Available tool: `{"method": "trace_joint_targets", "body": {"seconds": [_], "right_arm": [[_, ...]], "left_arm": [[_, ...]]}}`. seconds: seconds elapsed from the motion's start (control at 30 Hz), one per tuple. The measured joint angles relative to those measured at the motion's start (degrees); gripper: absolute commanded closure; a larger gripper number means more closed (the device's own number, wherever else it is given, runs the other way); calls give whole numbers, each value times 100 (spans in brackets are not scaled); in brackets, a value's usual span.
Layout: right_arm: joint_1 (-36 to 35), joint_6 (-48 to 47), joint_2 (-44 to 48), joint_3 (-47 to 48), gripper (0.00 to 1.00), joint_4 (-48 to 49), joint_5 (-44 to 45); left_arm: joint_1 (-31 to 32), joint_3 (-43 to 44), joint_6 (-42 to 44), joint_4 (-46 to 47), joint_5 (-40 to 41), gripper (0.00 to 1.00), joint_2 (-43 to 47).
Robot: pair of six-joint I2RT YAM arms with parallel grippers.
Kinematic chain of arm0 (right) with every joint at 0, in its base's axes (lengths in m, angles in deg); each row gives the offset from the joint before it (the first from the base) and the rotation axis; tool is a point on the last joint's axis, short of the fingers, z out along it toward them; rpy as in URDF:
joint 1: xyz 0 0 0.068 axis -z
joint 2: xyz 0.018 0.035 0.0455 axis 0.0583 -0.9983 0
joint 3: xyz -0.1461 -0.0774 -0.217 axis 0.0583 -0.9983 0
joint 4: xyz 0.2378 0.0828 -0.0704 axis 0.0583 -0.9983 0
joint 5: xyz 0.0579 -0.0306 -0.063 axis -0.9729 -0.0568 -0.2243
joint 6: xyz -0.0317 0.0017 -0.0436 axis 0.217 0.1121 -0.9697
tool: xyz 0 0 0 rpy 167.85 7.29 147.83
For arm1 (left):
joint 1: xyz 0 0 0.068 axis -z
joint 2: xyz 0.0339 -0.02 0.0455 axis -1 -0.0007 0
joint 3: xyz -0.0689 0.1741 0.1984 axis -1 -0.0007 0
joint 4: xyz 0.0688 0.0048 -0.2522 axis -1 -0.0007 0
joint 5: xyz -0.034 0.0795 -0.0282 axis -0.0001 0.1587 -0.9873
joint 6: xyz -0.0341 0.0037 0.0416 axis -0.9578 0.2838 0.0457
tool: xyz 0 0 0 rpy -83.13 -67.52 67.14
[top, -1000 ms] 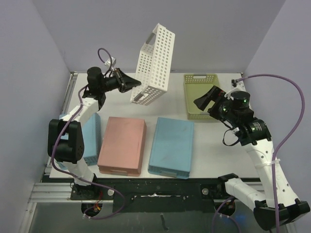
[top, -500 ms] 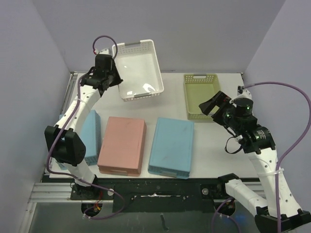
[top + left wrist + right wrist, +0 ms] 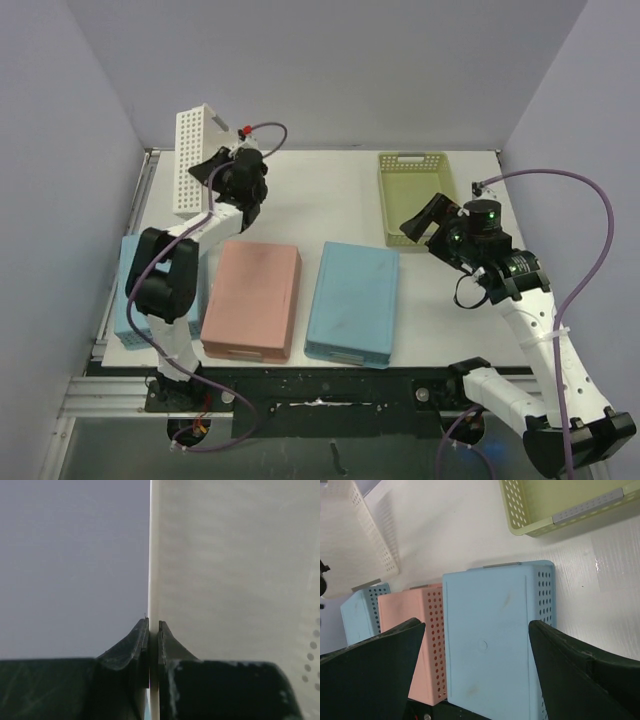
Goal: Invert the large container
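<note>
Left arm pose: folded back on itself, reaching to the far-left corner of the counter (image 3: 330,195), with the wrist raised beside the large container (image 3: 193,158).
Right arm pose: elbow bent, wrist held over the right side of the counter near the green basket (image 3: 415,195), with its camera angled down.
Large container, look: white with perforated walls, stood on edge with one long wall toward the top camera (which way the opening faces cannot be told from there).
Large container, place: far-left corner. Whether its lower end touches the counter cannot be told.
Left end effector (image 3: 154,636): fingers pressed onto a thin white wall of the large container, one on each face. In the wrist view the wall runs straight up between them.
Right end effector (image 3: 427,213): fingers spread wide, nothing between them and touching nothing. Its wrist view shows the middle blue bin (image 3: 495,640) and the pink bin (image 3: 417,645), both lying bottom-up.
</note>
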Motion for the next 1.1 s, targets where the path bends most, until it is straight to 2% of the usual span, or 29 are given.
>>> {"method": "trace_joint_targets", "body": {"seconds": [0.07, 0.13, 0.23, 0.37, 0.4, 0.43, 0.53, 0.73, 0.87, 1.1], "right_arm": [[-4, 4, -24, -4, 11, 2, -22], [-7, 20, -61, -46, 11, 22, -55], [-7, 42, -142, -129, 11, 42, -133], [-7, 39, -273, -162, 11, 50, -181], [-7, 37, -284, -177, 11, 50, -184], [-7, 33, -291, -192, 11, 50, -197], [-7, 7, -308, -197, 11, 50, -203], [-7, -79, -356, -201, 11, 55, -203], [-7, -107, -358, -201, 11, 68, -203], [-7, -116, -358, -214, 11, 94, -225]], "left_arm": [[-7, -459, 1926, 2055, 315, 100, -391], [-7, -496, 3644, 3757, 505, 100, -951], [13, -494, 5093, 5119, 636, 100, -1303], [133, -378, 6083, 6070, 807, 100, -1451], [177, -317, 6251, 6262, 826, 100, -1506], [219, -262, 6395, 6402, 837, 95, -1565], [313, -179, 6684, 6627, 874, 60, -1711], [404, -59, 6693, 6592, 1054, 36, -1945], [459, 153, 6487, 6358, 1235, 31, -2041], [638, 601, 6054, 5805, 1513, 31, -2081]]}}
